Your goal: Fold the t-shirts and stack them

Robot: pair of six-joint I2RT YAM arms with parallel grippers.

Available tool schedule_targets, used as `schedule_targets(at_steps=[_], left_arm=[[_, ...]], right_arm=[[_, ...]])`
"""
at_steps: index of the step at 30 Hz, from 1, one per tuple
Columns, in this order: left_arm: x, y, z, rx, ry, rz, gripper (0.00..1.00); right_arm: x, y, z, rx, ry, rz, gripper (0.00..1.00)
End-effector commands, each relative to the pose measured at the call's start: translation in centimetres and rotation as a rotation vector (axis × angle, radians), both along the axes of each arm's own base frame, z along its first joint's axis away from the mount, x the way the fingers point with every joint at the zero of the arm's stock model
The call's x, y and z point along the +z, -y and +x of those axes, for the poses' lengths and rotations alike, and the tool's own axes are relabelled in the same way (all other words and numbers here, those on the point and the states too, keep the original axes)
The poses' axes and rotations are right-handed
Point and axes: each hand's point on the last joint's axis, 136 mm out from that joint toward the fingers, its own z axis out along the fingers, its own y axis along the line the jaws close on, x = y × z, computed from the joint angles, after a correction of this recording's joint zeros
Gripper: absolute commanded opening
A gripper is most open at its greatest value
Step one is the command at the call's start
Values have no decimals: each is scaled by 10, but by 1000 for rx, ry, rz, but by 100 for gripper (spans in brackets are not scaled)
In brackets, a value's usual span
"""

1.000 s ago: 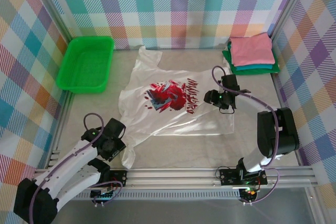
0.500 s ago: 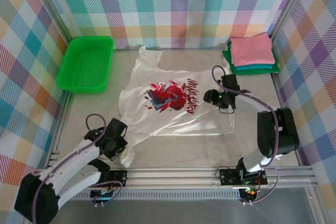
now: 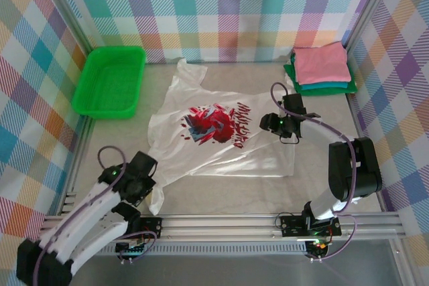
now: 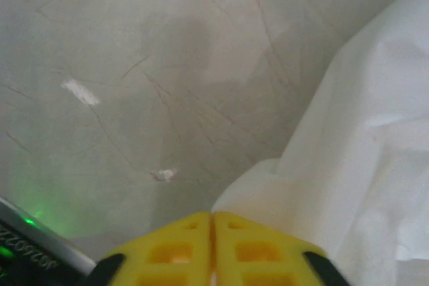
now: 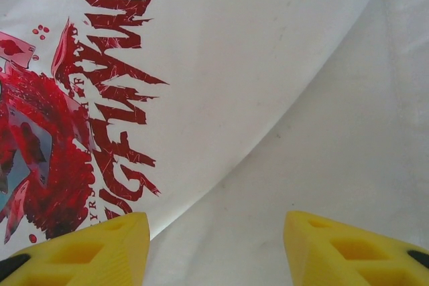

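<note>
The white t-shirt (image 3: 221,145) with a red-and-black chest graphic lies spread flat in the middle of the table. My left gripper (image 3: 151,189) is at its near-left sleeve; in the left wrist view the yellow jaws (image 4: 213,216) are pressed together with the white cloth (image 4: 362,165) bunched at their tips. My right gripper (image 3: 269,125) hovers open over the shirt's right side, to the right of the print, and its wrist view has the fingers (image 5: 214,222) wide apart above the cloth (image 5: 234,65). Folded pink (image 3: 322,63), teal (image 3: 335,86) and green (image 3: 290,74) t-shirts are stacked at the back right.
A green plastic tray (image 3: 110,49) stands at the back left. Checked walls enclose the table on three sides. An aluminium rail (image 3: 221,222) runs along the near edge between the arm bases. Bare tabletop (image 4: 134,65) lies left of the sleeve.
My left gripper closed at the sleeve and moved very slightly to the left. The whole white shirt slid a little to the left with it. The right arm stayed put.
</note>
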Motion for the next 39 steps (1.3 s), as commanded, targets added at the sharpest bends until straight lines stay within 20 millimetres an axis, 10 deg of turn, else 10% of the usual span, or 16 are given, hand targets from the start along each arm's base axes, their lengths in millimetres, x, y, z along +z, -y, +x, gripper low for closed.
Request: schedule_targets(at_steps=[1, 7, 17, 25, 39], left_arm=[[12, 4, 13, -139, -80, 68, 23], [53, -19, 25, -80, 88, 160, 26], [53, 23, -21, -90, 11, 17, 23], [9, 48, -45, -62, -63, -72, 46], [-42, 52, -58, -33, -113, -84, 48]], right_arm=[[-4, 7, -7, -28, -42, -24, 56], [-5, 11, -15, -37, -51, -35, 56], [0, 10, -10, -31, -40, -34, 57], [-11, 3, -8, -26, -58, 1, 57], [-9, 3, -7, -22, -55, -1, 57]])
